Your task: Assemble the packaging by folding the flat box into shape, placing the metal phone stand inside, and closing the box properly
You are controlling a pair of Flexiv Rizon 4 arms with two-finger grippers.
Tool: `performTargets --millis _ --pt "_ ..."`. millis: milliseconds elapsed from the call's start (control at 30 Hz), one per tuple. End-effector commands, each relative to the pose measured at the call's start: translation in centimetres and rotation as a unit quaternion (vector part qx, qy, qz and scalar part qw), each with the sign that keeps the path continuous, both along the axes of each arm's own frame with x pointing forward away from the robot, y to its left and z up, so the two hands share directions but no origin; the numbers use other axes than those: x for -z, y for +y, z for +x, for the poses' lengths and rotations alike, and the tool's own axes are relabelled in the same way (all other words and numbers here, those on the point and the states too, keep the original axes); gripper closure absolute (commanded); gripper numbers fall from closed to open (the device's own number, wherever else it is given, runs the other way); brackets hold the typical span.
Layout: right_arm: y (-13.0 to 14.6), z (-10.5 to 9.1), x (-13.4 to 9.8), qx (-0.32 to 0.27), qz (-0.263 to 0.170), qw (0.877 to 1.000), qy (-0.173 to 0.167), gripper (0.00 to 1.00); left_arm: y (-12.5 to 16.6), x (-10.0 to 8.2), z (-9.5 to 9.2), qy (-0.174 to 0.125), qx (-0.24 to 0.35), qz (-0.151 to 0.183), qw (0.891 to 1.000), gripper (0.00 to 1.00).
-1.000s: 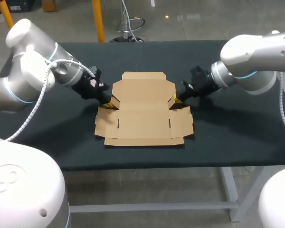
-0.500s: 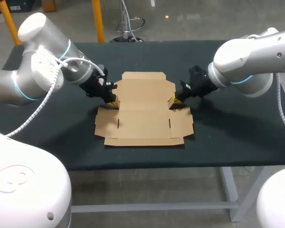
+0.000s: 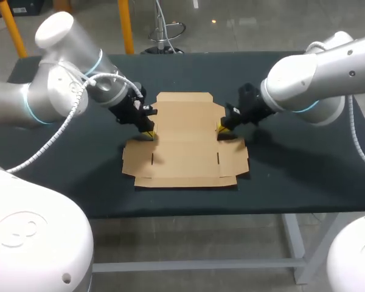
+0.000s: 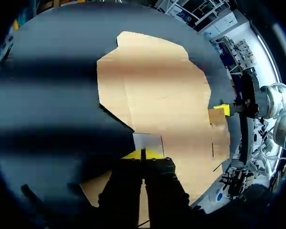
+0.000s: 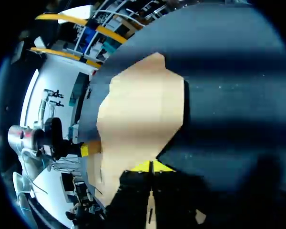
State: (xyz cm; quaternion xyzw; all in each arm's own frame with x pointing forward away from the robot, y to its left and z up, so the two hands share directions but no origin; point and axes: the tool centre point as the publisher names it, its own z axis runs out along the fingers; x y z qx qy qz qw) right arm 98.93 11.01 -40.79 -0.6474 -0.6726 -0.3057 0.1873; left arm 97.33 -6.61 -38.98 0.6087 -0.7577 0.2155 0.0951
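A flat brown cardboard box blank point(image 3: 184, 143) lies unfolded on the black table point(image 3: 67, 152). My left gripper point(image 3: 149, 132) is shut, its yellow tips holding up a small flap on the blank's left side. My right gripper point(image 3: 221, 128) is shut too, tips holding up a small flap on the blank's right side. In the left wrist view the gripper point(image 4: 143, 153) holds a small raised cardboard point(image 4: 157, 90) flap, with my other arm's yellow tip point(image 4: 222, 109) across the blank. In the right wrist view the gripper point(image 5: 151, 166) touches the cardboard point(image 5: 138, 109). No phone stand shows.
The black table spreads wide on both sides of the blank, with its front edge point(image 3: 188, 214) close below the blank's near flap. Yellow posts stand beyond the far edge.
Both grippers have slid inward with the blank's small side flaps. The left arm swung in from the left and its tips moved right; the right tips moved slightly left.
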Motion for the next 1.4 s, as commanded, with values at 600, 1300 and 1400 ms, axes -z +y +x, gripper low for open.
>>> performTargets --millis 600,1300,1400 --pt "1.5 -0.2 0.2 0.001 -0.033 0.999 -0.007 1.0 -1.2 0.0 0.0 0.001 -0.002 0.023 1.0 1.0" --pt "2.4 -0.4 0.4 0.007 -0.075 0.997 -0.014 1.0 -2.2 0.7 0.2 -0.013 -0.015 0.049 0.999 1.0" --pt "2.6 -0.4 0.5 0.008 -0.08 0.997 -0.014 1.0 -2.2 0.8 0.2 -0.014 -0.018 0.05 0.998 1.0"
